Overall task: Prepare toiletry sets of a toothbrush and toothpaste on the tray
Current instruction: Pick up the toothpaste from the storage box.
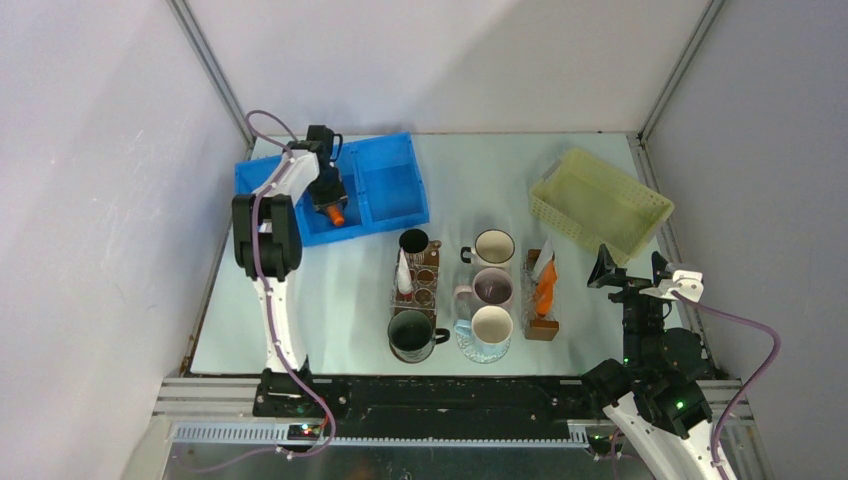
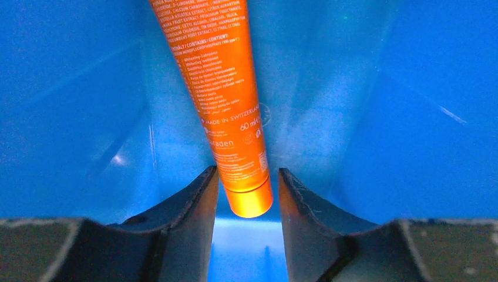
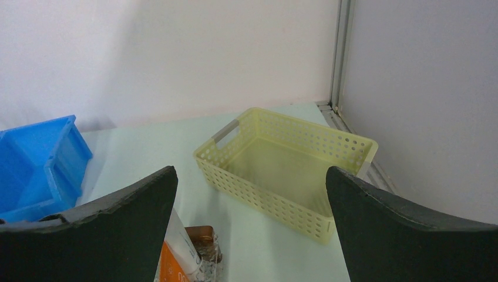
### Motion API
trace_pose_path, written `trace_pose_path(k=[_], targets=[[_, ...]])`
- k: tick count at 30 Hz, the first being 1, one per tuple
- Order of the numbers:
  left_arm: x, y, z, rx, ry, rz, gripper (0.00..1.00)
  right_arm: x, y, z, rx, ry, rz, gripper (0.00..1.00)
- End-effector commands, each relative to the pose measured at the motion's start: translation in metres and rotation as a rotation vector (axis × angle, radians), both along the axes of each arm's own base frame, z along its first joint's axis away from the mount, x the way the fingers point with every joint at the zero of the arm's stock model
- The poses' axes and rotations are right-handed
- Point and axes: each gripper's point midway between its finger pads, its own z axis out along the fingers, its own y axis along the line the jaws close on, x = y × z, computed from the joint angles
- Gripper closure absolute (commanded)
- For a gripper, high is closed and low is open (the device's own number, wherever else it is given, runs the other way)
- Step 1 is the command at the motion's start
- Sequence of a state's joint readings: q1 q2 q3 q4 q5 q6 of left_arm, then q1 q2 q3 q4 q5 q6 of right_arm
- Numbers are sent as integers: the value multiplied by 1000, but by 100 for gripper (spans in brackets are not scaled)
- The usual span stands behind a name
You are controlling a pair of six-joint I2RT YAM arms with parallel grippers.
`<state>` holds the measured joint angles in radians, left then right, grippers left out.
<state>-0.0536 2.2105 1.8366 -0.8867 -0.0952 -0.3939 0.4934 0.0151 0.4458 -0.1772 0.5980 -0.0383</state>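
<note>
An orange toothpaste tube [image 2: 226,100] lies on the floor of the blue tray's [image 1: 390,170] left compartment, also seen from above [image 1: 337,214]. My left gripper [image 1: 330,200] is down inside that compartment. In the left wrist view the left gripper [image 2: 246,173] straddles the tube's rounded end: the left finger touches it and a narrow gap remains at the right finger. Another orange toothpaste tube and a white tube stand in a clear box, both showing in the right wrist view [image 3: 176,247]. My right gripper [image 1: 630,272] hangs wide open and empty [image 3: 251,173].
A yellow perforated basket [image 1: 600,205] sits at the back right. Several mugs [image 1: 492,290] and a second clear brown-lidded box [image 1: 415,285] cluster mid-table. A large dark mug [image 1: 412,335] stands near the front edge.
</note>
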Motion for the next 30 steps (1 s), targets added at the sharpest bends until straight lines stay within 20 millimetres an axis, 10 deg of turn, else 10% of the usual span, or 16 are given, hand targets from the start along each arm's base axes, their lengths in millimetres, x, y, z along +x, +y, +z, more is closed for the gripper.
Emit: trace_pose_path(k=[1,16,30], targets=[[13,0,16,8,-66,67,52,-11,-5,15,28,-79,6,0],[5,0,3,18,-10,145,53,-13,-6,17,34,-89,6,0],[-5,-9,30,-7,-103,99,90,-14,-4,18,32,-95,17,0]])
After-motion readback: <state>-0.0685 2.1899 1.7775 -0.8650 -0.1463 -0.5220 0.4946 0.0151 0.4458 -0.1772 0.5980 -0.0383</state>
